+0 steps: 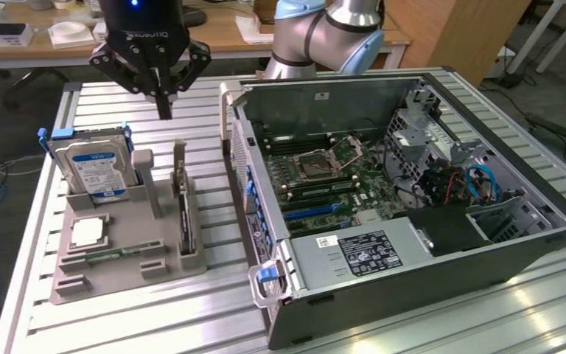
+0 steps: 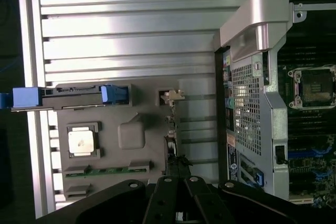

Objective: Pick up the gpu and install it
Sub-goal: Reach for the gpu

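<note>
Claw (image 1: 164,109) hangs shut and empty above the gpu (image 1: 183,214), which stands edge-on in the gray holder (image 1: 116,262); stiff, probably light, fragile: pinch its flat faces at the top edge.

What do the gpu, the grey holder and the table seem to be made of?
Gpu: looks like dark, matte circuit board. It is seen edge-on, so this is uncertain.
Holder: probably grey plastic, matte, with rounded shaped slots and no shine.
Table: likely aluminium slats with a bare metal finish, shown by bright reflections and straight grooves.
</note>
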Robot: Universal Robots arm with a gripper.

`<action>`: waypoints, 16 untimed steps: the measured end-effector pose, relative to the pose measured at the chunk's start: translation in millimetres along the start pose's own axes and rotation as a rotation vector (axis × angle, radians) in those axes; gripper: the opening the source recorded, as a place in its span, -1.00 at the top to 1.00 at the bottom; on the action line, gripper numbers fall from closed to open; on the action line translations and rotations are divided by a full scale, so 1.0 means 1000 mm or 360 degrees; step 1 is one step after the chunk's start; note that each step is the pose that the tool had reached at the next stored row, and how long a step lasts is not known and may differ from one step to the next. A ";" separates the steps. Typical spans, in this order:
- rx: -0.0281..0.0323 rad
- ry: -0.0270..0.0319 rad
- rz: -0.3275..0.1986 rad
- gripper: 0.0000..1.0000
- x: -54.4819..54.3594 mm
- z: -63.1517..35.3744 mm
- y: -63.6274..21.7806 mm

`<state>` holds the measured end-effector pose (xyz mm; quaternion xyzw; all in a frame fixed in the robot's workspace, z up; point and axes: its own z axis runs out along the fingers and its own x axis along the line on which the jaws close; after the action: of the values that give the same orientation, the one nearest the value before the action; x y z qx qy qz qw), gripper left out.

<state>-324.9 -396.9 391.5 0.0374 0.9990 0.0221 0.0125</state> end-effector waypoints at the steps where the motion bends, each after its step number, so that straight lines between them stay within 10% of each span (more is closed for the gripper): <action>1: -0.00001 -0.00001 0.0000 0.80 0.001 0.0000 -0.0001; 16: 0.00000 0.00001 0.0000 0.80 0.016 -0.0004 -0.0012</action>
<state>-341.3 -396.9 391.4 0.0374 0.9990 0.0221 0.0125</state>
